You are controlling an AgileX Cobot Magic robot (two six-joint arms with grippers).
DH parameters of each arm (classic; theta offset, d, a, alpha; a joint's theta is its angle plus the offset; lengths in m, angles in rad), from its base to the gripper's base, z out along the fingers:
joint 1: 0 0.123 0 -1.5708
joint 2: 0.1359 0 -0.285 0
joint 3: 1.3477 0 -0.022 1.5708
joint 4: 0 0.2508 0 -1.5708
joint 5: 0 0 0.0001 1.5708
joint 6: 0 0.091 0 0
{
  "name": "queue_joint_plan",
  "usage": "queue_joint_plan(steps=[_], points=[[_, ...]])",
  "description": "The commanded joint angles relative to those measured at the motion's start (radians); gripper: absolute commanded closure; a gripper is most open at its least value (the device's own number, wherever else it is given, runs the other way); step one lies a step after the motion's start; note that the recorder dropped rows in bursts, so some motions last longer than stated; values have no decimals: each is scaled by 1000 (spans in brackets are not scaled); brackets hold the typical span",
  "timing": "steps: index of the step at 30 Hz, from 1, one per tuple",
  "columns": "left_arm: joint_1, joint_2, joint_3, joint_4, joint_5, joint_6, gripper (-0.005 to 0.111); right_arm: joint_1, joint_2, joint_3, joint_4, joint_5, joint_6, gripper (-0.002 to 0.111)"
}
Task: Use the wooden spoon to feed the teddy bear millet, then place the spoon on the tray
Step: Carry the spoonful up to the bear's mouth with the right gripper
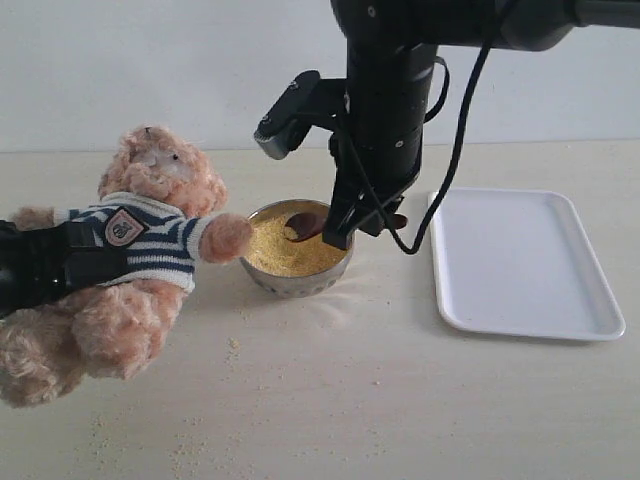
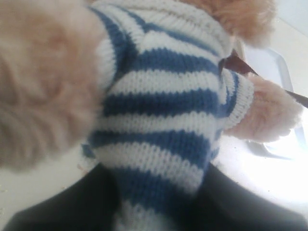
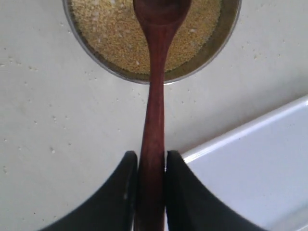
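Wooden spoon [image 3: 153, 120] was clamped by handle between jaws of right gripper [image 3: 151, 157], oval end dipped at millet [image 3: 110, 33] in metal bowl [image 1: 296, 284], which sat between teddy bear [image 1: 150, 240] and tray [image 1: 520, 260]. Left gripper [image 2: 156, 211] was closed around bear's striped torso. Step judged: scooping. Next move called for level lift, then steady carry toward bear's mouth. Spoon's oval end cut off in right wrist view, part hidden by arm in exterior view; whether loaded, unclear

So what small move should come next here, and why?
Probably lift the wooden spoon out of the metal bowl and carry it toward the bear's mouth. The right gripper grips its handle, its bowl is over the grain, and the teddy bear is beside the metal bowl.
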Motion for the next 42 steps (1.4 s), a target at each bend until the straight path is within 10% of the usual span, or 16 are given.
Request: queue_joint_plan(steps=[1,42], points=[[2,-9,-5,-14,8,-2,102,-102,-59,-3,138,20,-76,108],[2,-9,-5,-14,15,-1,102,-140,-175,-3,682,-110,-213,108]])
